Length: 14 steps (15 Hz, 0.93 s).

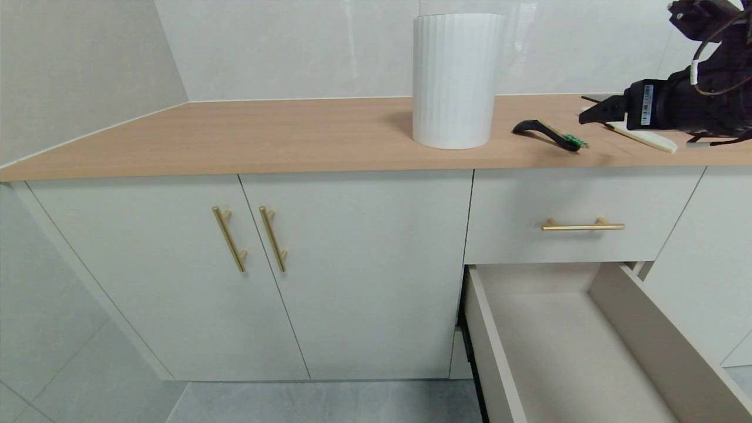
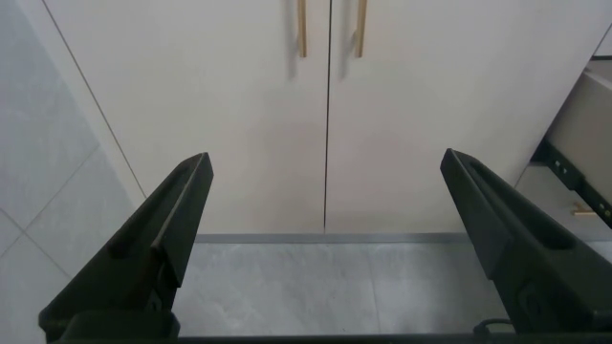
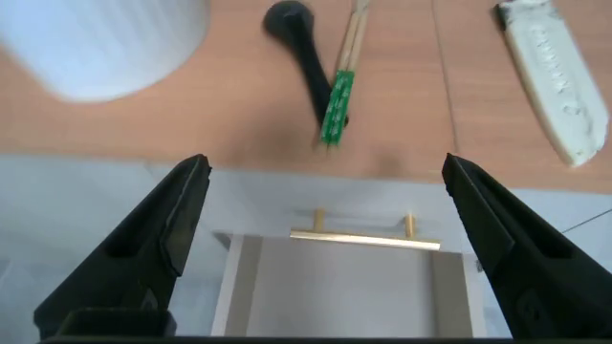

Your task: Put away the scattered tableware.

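Observation:
A black spoon [image 1: 543,133] lies on the wooden counter [image 1: 264,135] with a pair of green-ended chopsticks [image 1: 571,139] across it, just right of a tall white ribbed holder [image 1: 453,82]. A flat white utensil [image 1: 645,138] rests further right. My right gripper [image 1: 593,113] hovers open above the counter, right of the spoon, nothing between its fingers. In the right wrist view the spoon [image 3: 304,59], the chopsticks [image 3: 340,88] and the white utensil [image 3: 557,84] lie beyond the right gripper [image 3: 325,174]. My left gripper [image 2: 327,164] hangs open and low, facing the cabinet doors.
Under the counter at the right, a lower drawer [image 1: 646,335] stands pulled out, with nothing in it. Above it is a closed drawer with a gold handle [image 1: 581,225]. Two closed cabinet doors [image 1: 247,276] with gold handles fill the left. Grey tiled floor [image 2: 316,287] lies below.

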### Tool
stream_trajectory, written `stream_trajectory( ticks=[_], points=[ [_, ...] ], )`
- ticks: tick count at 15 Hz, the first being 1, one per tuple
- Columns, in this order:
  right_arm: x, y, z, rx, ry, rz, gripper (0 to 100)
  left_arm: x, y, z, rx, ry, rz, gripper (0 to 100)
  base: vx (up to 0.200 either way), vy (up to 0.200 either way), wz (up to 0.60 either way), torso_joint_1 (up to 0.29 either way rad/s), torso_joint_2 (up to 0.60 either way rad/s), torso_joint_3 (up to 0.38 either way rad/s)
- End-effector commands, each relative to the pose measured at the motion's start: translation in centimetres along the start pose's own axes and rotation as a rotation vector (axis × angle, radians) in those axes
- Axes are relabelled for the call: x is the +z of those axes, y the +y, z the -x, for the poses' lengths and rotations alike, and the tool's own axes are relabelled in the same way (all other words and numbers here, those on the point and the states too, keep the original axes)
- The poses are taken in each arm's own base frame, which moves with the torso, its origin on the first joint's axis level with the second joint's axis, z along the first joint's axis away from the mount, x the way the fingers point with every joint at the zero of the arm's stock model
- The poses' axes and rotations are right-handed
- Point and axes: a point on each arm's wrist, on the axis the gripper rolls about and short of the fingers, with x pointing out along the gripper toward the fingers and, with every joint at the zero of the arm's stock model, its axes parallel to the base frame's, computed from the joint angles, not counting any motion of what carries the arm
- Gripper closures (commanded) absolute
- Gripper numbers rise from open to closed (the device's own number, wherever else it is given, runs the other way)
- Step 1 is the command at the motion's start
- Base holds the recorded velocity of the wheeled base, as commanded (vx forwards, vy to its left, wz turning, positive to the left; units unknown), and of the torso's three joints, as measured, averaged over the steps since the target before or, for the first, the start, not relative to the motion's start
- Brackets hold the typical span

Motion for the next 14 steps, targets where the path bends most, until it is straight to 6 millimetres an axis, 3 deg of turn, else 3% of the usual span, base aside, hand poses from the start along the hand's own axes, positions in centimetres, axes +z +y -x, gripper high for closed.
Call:
stream_trajectory(
  ticks=[1, 2, 5, 14],
  points=[
    [0.2, 0.7, -2.8, -0.012, 0.062, 0.006, 0, 0.0, 0.0, 0.0, 0.001, 0.001, 0.000, 0, 0.000, 0.000, 0.00, 0.000, 0.00, 0.000],
    [0.7, 0.9, -3.2, -0.016, 0.112, -0.004, 0, 0.0, 0.0, 0.0, 0.001, 0.001, 0.000, 0, 0.000, 0.000, 0.00, 0.000, 0.00, 0.000],
    [-0.4, 1.0, -4.3, -0.025, 0.191, 0.004, 0, 0.0, 0.0, 0.0, -0.001, 0.001, 0.000, 0, 0.000, 0.000, 0.00, 0.000, 0.00, 0.000],
    [-0.5, 1.2, -5.8, -0.025, 0.160, 0.002, 0, 0.0, 0.0, 0.0, 0.001, 0.001, 0.000, 0, 0.000, 0.000, 0.00, 0.000, 0.00, 0.000]
  ],
)
